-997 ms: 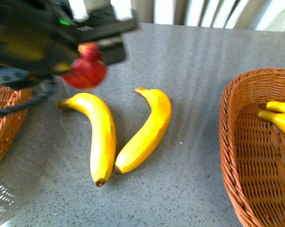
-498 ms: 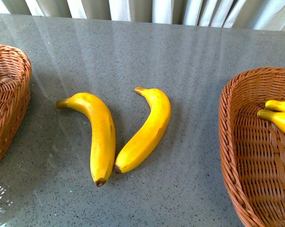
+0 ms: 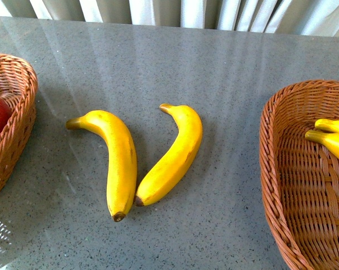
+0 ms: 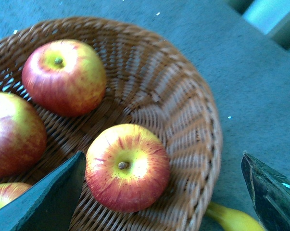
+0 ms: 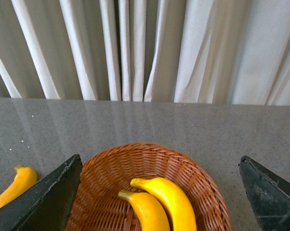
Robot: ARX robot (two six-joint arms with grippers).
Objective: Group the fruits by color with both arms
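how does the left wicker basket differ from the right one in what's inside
Contents: the left basket holds red-and-yellow apples; the right basket holds two yellow bananas.
Fill: at least three apples crowd the left basket, while much of the right basket's floor is bare.
Shared: both are brown woven wicker and stand on the grey table.

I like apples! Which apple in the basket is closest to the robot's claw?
The apple showing between the open left gripper's fingers, next to the basket rim; the others sit farther off.
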